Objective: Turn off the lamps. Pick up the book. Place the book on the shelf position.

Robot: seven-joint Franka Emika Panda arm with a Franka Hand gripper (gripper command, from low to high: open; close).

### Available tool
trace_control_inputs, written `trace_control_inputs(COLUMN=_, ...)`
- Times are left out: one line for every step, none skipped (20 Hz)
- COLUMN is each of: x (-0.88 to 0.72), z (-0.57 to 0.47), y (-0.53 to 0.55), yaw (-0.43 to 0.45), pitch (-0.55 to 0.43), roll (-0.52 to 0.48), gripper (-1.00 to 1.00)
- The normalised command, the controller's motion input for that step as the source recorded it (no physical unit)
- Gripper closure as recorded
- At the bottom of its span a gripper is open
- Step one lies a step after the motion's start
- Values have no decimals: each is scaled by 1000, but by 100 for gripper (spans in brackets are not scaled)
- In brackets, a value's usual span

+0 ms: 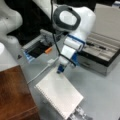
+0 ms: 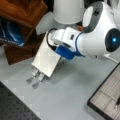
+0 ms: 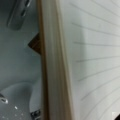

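Note:
The book (image 1: 60,96) is a white lined spiral notebook lying at a tilt, its low end on metal strips (image 2: 36,77). In both front views my gripper (image 1: 60,69) sits at the book's far short edge, blue fingers open. From the other side the book (image 2: 46,58) runs under the gripper (image 2: 62,53). The wrist view is filled by the lined page (image 3: 95,60) and the book's thick edge, with grey table to the left. The lamp's cream shade (image 2: 67,11) stands behind the arm. The shelf position is the brown wooden top (image 1: 13,95), also seen at a front view's top left (image 2: 22,10).
An open grey case (image 1: 100,53) with tools lies on the grey table beyond the arm, and shows again at a front view's bottom right (image 2: 107,97). A white cable (image 1: 41,72) runs towards the book. A black perforated board (image 2: 15,107) fills one corner.

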Motion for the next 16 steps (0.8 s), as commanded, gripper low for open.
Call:
trace_control_inputs(x=-57, z=-196, y=114, yaw=96, pitch=-112, roll=-668, gripper=-100)
trace_control_inputs(x=-57, z=-200, y=119, yaw=88, pitch=-122, roll=-646, gripper=-100)
trace_control_inputs(x=-61, z=-210, y=119, yaw=88, pitch=-139, roll=-649, gripper=-100)
trace_control_inputs(x=-60, z=-215, y=119, yaw=80, pitch=-133, roll=-612, gripper=-100)
trace_control_inputs(x=-55, z=-221, y=115, yaw=74, pitch=-130, roll=-577, gripper=-100)
trace_control_inputs(x=-47, z=-222, y=113, yaw=66, pitch=-119, roll=-528, gripper=-100)
trace_control_inputs(x=-36, z=-218, y=104, yaw=61, pitch=-111, roll=-504, gripper=-100)
trace_control_inputs(x=-22, z=-211, y=96, yaw=51, pitch=-101, roll=-467, gripper=-100)
trace_control_inputs(x=13, z=-198, y=85, yaw=53, pitch=-99, roll=-449, gripper=-100)
trace_control_inputs(x=50, z=-174, y=78, yaw=46, pitch=-92, roll=-422, gripper=-100)
trace_control_inputs(x=70, z=-164, y=66, yaw=44, pitch=-96, roll=-406, gripper=-100)
trace_control_inputs(x=80, z=-167, y=56, yaw=45, pitch=-110, roll=-392, gripper=-100)
trace_control_inputs(x=86, z=-162, y=60, yaw=37, pitch=-118, roll=-388, gripper=-100)
trace_control_inputs(x=79, z=-165, y=72, yaw=24, pitch=-116, roll=-380, gripper=-100)
trace_control_inputs(x=71, z=-167, y=84, yaw=18, pitch=-114, roll=-368, gripper=-100)
trace_control_inputs(x=62, z=-163, y=92, yaw=20, pitch=-100, roll=-383, gripper=-100)
